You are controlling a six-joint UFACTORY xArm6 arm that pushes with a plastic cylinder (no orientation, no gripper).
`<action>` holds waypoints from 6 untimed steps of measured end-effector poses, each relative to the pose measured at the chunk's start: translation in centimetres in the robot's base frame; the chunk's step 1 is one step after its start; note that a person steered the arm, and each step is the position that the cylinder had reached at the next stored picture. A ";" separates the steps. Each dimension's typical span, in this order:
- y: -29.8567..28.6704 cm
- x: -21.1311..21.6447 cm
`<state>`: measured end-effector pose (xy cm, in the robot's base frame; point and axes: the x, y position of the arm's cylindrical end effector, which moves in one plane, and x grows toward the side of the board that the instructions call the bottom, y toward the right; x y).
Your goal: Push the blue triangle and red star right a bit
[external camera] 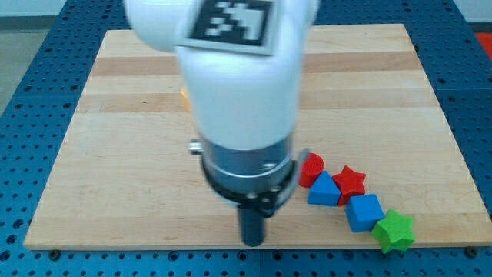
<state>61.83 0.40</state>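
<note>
The blue triangle (324,190) lies at the view's lower right, touching the red star (351,181) on its right. A second red block (310,169) sits just left and above them. A blue block (363,211) and a green star (395,230) continue the chain toward the lower right. My tip (252,242) is the lower end of the dark rod, near the board's bottom edge, to the left of and below the blue triangle, apart from it.
The large white arm body (238,85) covers the board's middle. A bit of an orange-yellow block (185,98) peeks out at the arm's left edge. The wooden board (115,169) lies on a blue perforated table (31,77).
</note>
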 end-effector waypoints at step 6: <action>3.9 -4.6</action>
